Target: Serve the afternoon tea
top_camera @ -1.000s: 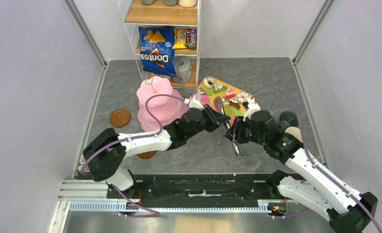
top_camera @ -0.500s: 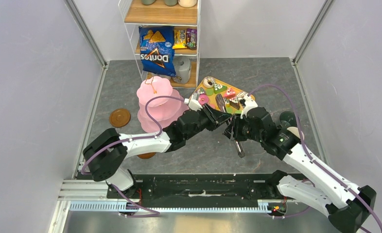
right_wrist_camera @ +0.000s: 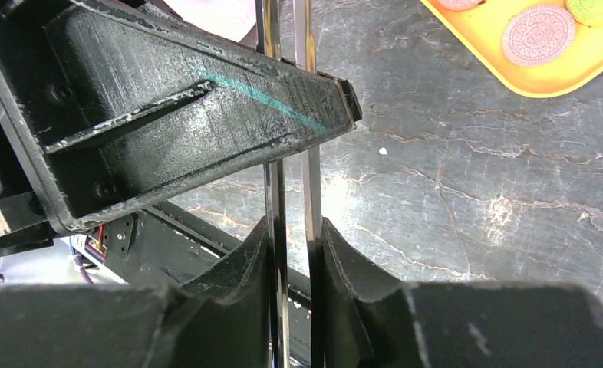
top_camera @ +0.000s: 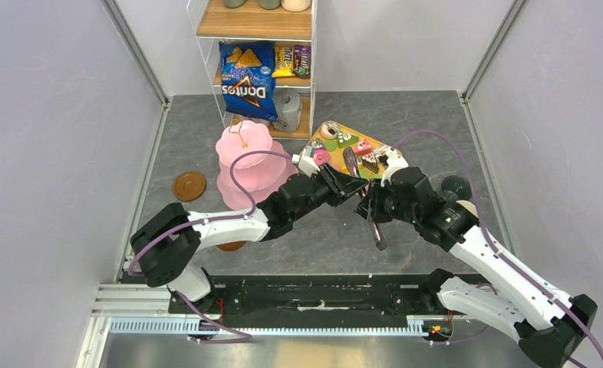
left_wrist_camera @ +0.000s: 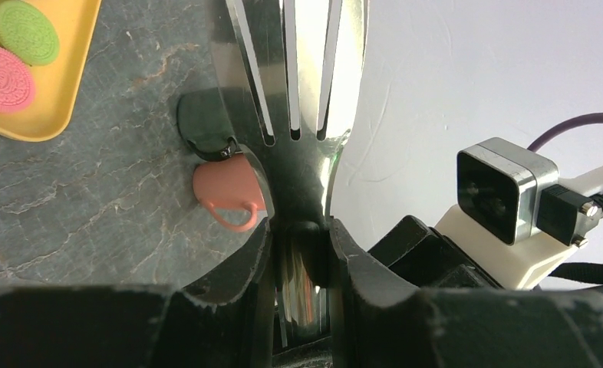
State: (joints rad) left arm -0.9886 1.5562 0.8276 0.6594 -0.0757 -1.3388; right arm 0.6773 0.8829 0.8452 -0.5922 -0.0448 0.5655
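Observation:
The metal tongs hang above the table between both arms, slotted head toward the yellow tray of cake slices, donuts and macarons. My left gripper is shut on the tongs just behind the head. My right gripper is shut on the tongs' two arms, one finger against each. The pink three-tier stand is on the left. The pink mug and dark-green mug stand on the right. One brown saucer lies left; another shows under my left arm.
A shelf unit at the back holds a blue Doritos bag and snack packs. Pink and green macarons lie near the tray's near corner. Grey walls close in both sides.
My right gripper's jaws have narrowed onto the tongs' arms, and the right arm has hardly moved. The left gripper has kept its hold.

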